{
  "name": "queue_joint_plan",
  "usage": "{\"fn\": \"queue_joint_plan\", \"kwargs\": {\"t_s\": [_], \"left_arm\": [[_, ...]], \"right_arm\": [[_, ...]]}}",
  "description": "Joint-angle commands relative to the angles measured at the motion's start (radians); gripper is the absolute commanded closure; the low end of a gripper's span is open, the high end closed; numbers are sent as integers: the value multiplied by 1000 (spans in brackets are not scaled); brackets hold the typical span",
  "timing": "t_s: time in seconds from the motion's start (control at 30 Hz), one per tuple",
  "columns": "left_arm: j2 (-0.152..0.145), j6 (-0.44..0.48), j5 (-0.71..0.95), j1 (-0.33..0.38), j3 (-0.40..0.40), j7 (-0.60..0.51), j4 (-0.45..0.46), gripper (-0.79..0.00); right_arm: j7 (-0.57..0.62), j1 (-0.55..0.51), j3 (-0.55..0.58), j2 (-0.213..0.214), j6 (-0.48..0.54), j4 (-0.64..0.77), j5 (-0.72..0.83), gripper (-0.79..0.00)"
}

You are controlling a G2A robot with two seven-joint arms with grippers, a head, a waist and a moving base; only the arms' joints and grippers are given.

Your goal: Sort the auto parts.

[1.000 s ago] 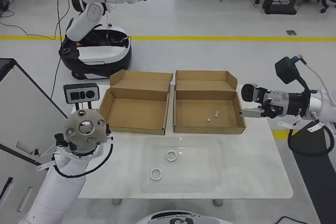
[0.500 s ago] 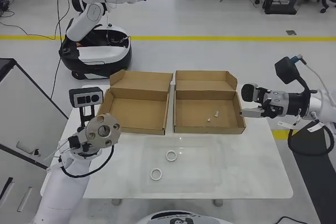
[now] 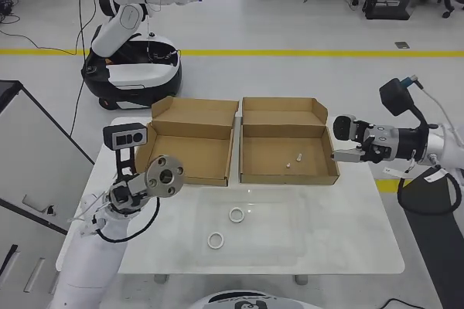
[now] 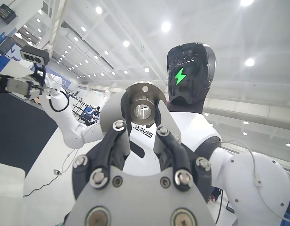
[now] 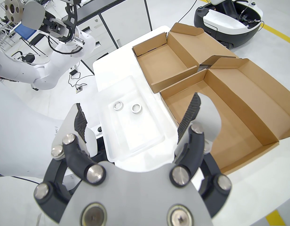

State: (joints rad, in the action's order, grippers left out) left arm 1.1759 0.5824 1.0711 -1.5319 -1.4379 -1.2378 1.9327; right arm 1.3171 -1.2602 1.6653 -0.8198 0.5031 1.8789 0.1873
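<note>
Left gripper (image 4: 141, 109) is clamping the flanged hub (image 3: 165, 176) by its collar; I'd be lowering it flat into the left box (image 3: 187, 154). Right gripper (image 5: 137, 105) is hanging wide open, empty.

Flanged metal hub (image 3: 165, 176) aloft; two rings (image 3: 237, 215) flat in tray (image 3: 278, 232).

brown boxes (image 3: 189, 154), white table (image 3: 348, 232), silver rings (image 3: 237, 215), dull grey flange (image 3: 165, 176) with round holes.
</note>
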Motion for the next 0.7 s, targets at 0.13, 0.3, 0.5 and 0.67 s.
{"fn": "queue_joint_plan", "kwargs": {"t_s": [0.13, 0.3, 0.5, 0.67], "left_arm": [[11, -7, 77, -8, -10, -6, -16, 0], [23, -29, 156, -9, -21, -29, -14, 0], [38, -46, 176, -12, -42, -46, -17, 0], [38, -46, 176, -12, -42, -46, -17, 0]], "right_arm": [[0, 0, 0, 0, 0, 0, 0, -785], [0, 0, 0, 0, 0, 0, 0, -785], [0, 0, 0, 0, 0, 0, 0, -785], [0, 0, 0, 0, 0, 0, 0, -785]]}}
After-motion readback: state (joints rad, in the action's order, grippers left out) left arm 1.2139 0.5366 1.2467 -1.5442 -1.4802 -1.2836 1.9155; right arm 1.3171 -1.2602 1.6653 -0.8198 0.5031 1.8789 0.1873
